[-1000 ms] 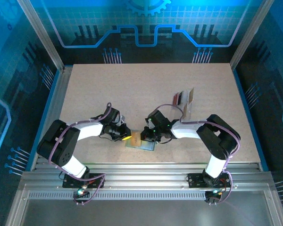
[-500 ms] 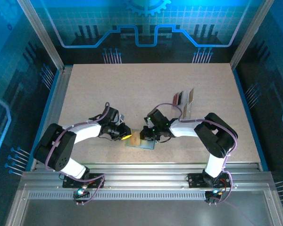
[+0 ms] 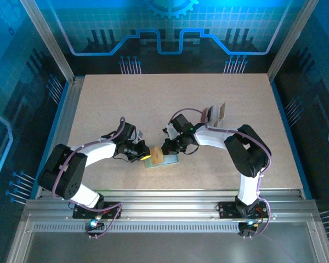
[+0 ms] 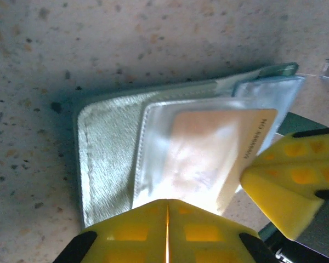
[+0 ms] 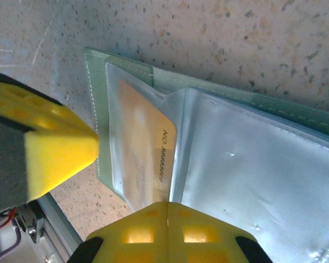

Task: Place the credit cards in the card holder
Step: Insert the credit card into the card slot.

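Note:
The grey-green card holder lies open near the table's front edge, between my two grippers. A tan credit card sits mostly inside its clear sleeve, printed end sticking out. My left gripper is shut, its tip against the sleeve's near edge. My right gripper is shut too, its tip at the card's end beside the shiny lining. From above, the left gripper and right gripper face each other over the tan card. More credit cards, red, dark and tan, lie at the back right.
The right arm's forearm stretches from the holder toward the loose cards. The metal rail runs in front of the holder at the near edge. Open tabletop spreads to the back and left.
The right gripper moved away from the near edge, and the holder shifted with it. The left gripper opened slightly and shut again. The tan card now lies flatter in the sleeve.

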Controlling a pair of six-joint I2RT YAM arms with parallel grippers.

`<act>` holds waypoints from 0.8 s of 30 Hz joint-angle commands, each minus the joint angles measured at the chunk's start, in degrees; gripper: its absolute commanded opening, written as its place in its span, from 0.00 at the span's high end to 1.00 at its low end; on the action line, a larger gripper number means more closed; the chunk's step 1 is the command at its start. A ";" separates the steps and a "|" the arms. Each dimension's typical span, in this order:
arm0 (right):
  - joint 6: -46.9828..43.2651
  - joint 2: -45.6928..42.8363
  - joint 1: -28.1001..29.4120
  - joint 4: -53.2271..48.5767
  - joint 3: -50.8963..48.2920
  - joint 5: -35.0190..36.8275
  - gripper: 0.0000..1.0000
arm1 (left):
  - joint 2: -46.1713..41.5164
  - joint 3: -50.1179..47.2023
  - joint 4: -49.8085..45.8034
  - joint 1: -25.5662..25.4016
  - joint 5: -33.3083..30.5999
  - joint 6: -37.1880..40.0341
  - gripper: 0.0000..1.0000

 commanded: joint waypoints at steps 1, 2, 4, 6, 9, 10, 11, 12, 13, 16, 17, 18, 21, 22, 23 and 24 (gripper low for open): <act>-2.16 1.17 0.30 -3.53 1.13 -1.63 1.00 | 0.47 -0.81 -0.36 0.31 0.01 1.78 0.93; -2.03 1.27 0.31 -3.29 1.02 -1.60 1.00 | -0.11 -1.34 -0.37 0.41 -0.13 1.71 0.93; -1.76 1.75 0.39 -3.00 1.13 -1.61 1.00 | -1.56 -2.29 -0.50 0.39 -0.50 1.71 0.93; -1.67 2.33 0.54 -3.16 1.40 -1.51 1.00 | -3.01 -2.86 -0.87 0.39 -0.64 1.95 0.92; -1.49 2.69 0.73 -2.91 1.31 -1.42 1.00 | -3.91 -3.35 -1.95 0.38 -1.62 2.54 0.92; -1.40 2.69 0.71 -2.77 1.22 -1.39 1.00 | -3.66 -3.57 -1.89 0.33 -1.93 2.74 0.92; -1.41 2.69 0.74 -2.73 1.22 -1.35 1.00 | -3.11 -3.67 -1.72 0.35 -1.98 2.83 0.92; -1.34 2.69 0.83 -2.77 1.22 -1.34 1.00 | -2.50 -3.76 -1.34 0.36 -1.81 2.94 0.92; -1.38 2.63 0.78 -2.86 1.30 -1.34 1.00 | -1.71 -3.76 -0.67 0.36 -1.52 2.88 0.92; -1.34 2.51 0.95 -3.08 1.53 -1.25 1.00 | 0.23 -3.81 0.48 0.32 -1.53 2.94 0.93; -1.32 2.45 1.04 -3.08 1.63 -1.29 1.00 | 0.76 -3.89 0.66 0.32 -1.68 3.01 0.93; -1.26 2.45 1.05 -3.08 1.73 -1.34 1.00 | 1.06 -4.13 0.99 0.32 -1.72 3.06 0.93; -1.14 2.59 1.39 -3.24 2.35 -1.56 1.00 | 1.96 -5.11 2.18 0.23 -1.52 3.03 0.93; -1.08 2.60 1.56 -3.24 2.60 -1.61 1.00 | 2.23 -5.41 2.47 0.15 -1.46 2.90 0.93; -0.91 2.69 1.71 -3.21 2.87 -1.60 1.00 | 2.41 -5.63 2.72 0.06 -1.40 2.80 0.93; -0.80 2.77 1.93 -3.25 3.13 -1.68 1.00 | 2.56 -5.86 3.07 -0.10 -1.39 2.69 0.93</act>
